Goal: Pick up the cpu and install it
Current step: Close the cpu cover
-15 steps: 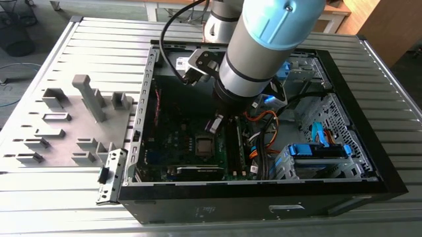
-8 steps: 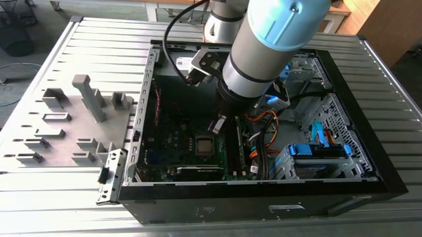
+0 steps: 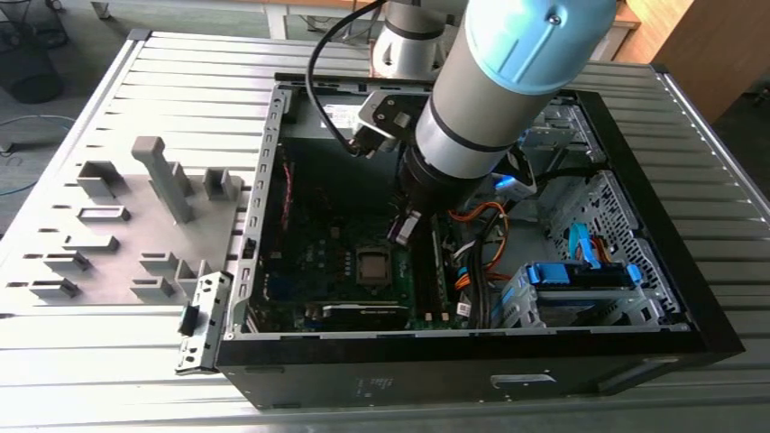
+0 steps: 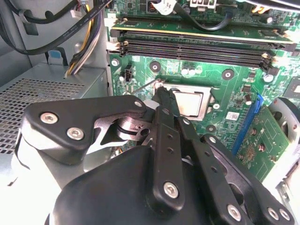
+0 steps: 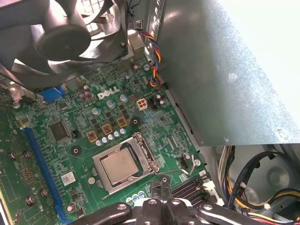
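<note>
The cpu [image 5: 119, 166], a pale silvery square chip, lies flat in the socket frame on the green motherboard [image 5: 70, 117]; it also shows in the second wrist view [image 4: 190, 103] and, small, inside the case in the exterior view [image 3: 375, 263]. My gripper [image 4: 163, 96] hangs just beside the socket's edge, its black fingers pressed together with nothing seen between them. Its tips [image 5: 161, 182] sit close to the thin metal socket lever [image 5: 176, 172]. In the exterior view the gripper [image 3: 406, 231] is low inside the open computer case [image 3: 277, 162], above the board.
Memory slots [image 4: 197, 44] run alongside the socket. A fan [image 5: 61, 37], a grey metal power supply box [image 5: 225, 70] and cable bundles [image 5: 253, 187] crowd the board. Grey plastic holder blocks [image 3: 162, 176] stand on the ribbed table at the exterior view's left.
</note>
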